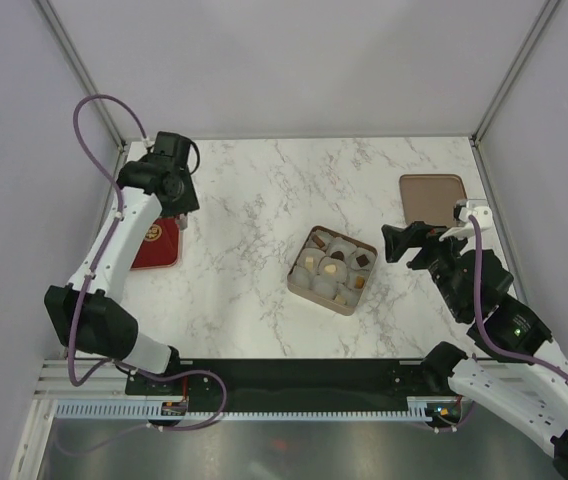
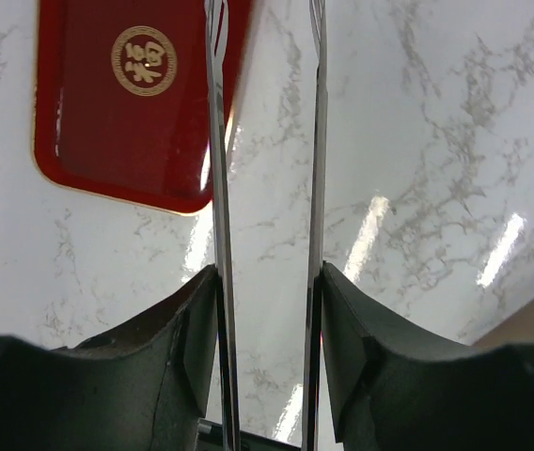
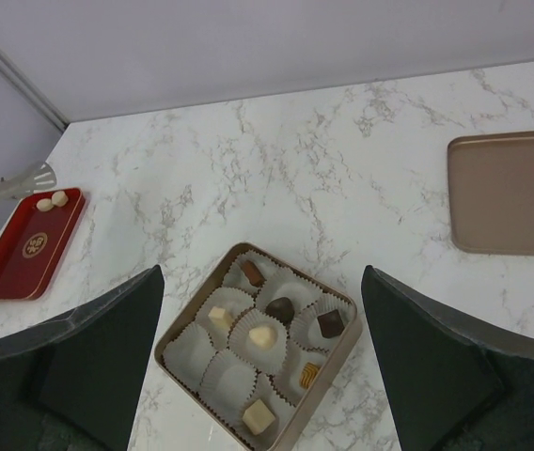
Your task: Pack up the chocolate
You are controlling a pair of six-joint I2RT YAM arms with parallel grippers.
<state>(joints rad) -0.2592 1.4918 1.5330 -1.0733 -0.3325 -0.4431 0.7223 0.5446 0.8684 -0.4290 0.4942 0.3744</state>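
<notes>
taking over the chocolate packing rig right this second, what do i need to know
Grippers: left gripper open, empty, over the red tray. Right gripper open, empty, hovering just right of the box.
Things: seven chocolates sit in the box's paper cups. Two cream pieces lie at the tray's far end. The lid lies far right.
Done: seven of nine cups filled.
Left: move the two tray pieces into the empty cups, then probably fit the lid.

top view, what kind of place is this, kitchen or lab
Probably a robot lab cell, not a kitchen: plain panel walls on metal posts box in the marble-look table, and a left arm and right arm are bolted at its near edge.
</notes>
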